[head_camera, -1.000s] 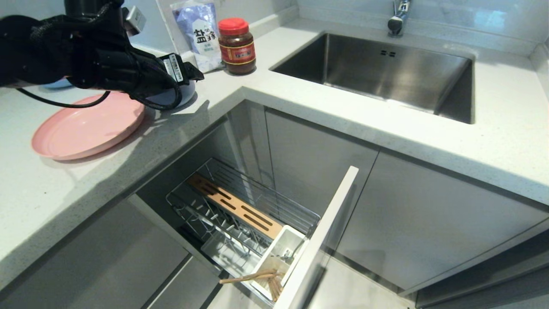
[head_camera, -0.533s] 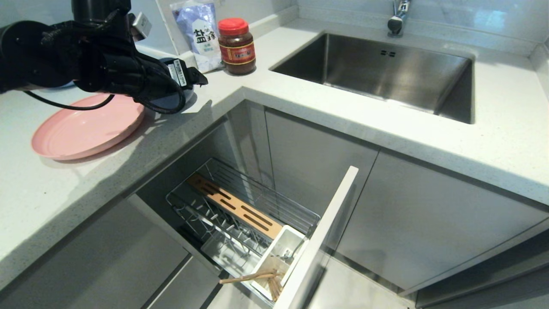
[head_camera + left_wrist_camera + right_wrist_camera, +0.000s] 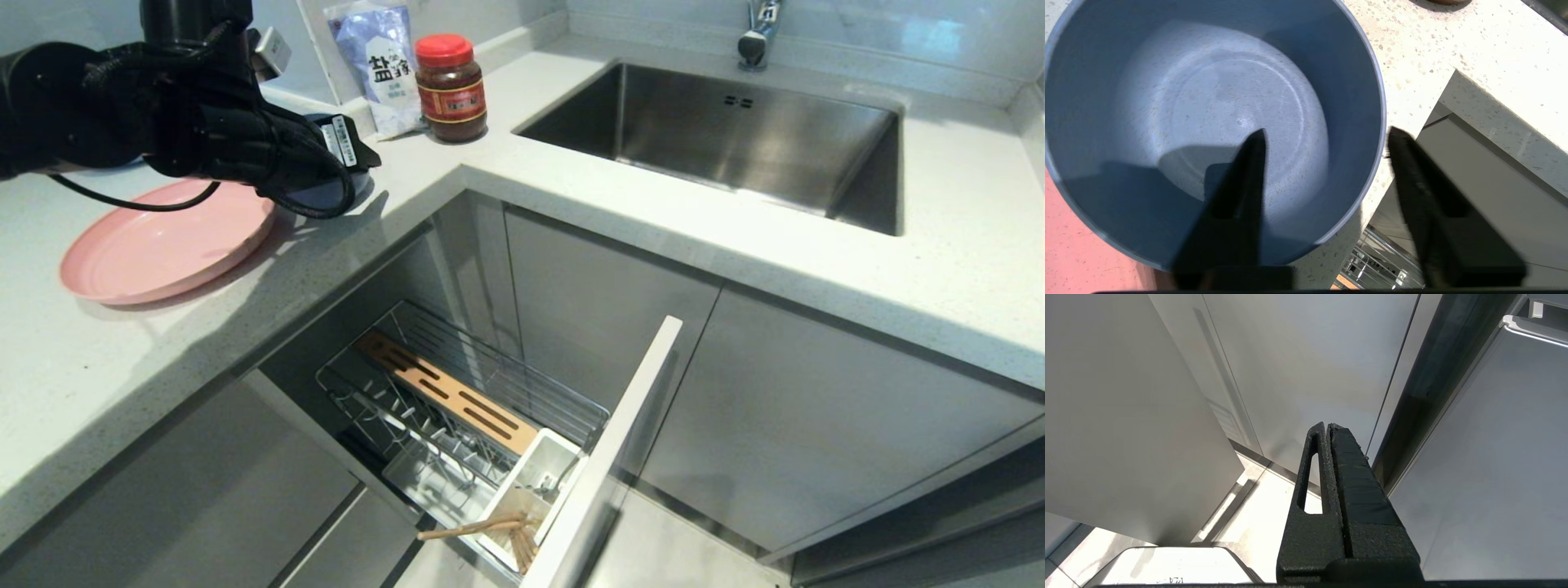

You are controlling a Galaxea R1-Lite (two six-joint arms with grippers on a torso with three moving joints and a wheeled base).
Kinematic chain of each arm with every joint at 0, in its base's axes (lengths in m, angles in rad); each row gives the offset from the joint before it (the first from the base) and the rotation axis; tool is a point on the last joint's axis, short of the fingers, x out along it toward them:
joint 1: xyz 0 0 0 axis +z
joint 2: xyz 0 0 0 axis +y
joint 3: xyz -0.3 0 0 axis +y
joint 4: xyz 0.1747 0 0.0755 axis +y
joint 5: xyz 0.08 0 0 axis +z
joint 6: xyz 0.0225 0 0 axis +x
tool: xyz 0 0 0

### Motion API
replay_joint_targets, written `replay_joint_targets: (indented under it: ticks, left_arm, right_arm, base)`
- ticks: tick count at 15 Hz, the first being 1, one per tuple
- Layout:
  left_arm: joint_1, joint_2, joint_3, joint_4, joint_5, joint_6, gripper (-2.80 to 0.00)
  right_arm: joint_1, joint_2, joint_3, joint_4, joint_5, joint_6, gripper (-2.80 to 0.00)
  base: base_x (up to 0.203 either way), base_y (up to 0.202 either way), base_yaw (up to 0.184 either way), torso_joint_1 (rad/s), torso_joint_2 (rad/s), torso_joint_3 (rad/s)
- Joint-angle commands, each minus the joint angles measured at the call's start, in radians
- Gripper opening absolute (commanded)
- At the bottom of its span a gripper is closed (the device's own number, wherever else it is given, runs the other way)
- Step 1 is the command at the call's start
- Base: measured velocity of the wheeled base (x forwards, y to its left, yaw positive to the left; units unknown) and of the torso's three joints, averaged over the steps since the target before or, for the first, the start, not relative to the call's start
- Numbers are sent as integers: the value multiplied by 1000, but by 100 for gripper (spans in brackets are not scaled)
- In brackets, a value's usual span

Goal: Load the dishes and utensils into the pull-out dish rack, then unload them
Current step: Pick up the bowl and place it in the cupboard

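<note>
Kitchen corner, pale speckled worktop [image 3: 571,204] over grey cabinet fronts; items listed from the nearest outward.

1. Pull-out dish rack [image 3: 457,416], drawn fully out below the worktop edge. Chrome wire basket with upright prongs, slotted wooden board [image 3: 445,392] along its far side, white cutlery cup [image 3: 531,482] at the front, narrow front panel [image 3: 604,457] standing edge-on. Prong slots hold no dishes.
2. Chopsticks [image 3: 486,531], light-brown wood, already in the cutlery cup, lying slanted with their ends poking past its rim. Spoon: a thin metal shape shows inside the cup, too small to identify with confidence.
3. Pink plate [image 3: 163,245], flat on the worktop to the robot's left, not yet loaded.
4. Blue-grey bowl [image 3: 1208,122], upright on the worktop, touching or overlapping the plate's edge, near the counter corner above the rack.
5. Left gripper [image 3: 1327,143], poised over the bowl. Fingers straddle the rim on the rack side, one inside the bowl, one outside; a visible gap remains between them, so the wall is not yet pinched. Bowl not lifted.
6. Right gripper [image 3: 1327,433], parked low beside cabinet doors, fingers pressed together, holding nothing.
7. Salt bag [image 3: 375,57] and red-lidded jar [image 3: 451,86] at the back of the worktop; steel sink [image 3: 718,139] with tap [image 3: 759,33] beyond.

Progress, as judged: loading is partly done. Chopsticks are in; bowl is in hand's reach, plate to follow. Entire unloading half remains.
</note>
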Motion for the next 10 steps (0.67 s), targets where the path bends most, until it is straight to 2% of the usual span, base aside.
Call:
replay_joint_targets:
  ticks: [1, 10]
  left_arm:
    - [0, -2, 0, 2, 1, -2, -280]
    - [-1, -9, 1, 3, 1, -3, -280]
  right_arm:
    - [1, -4, 2, -1, 0, 0, -280]
    - [-1, -4, 2, 0, 0, 0, -280]
  base:
    - [0, 0, 0, 0, 0, 0]
    - [0, 0, 0, 0, 0, 0]
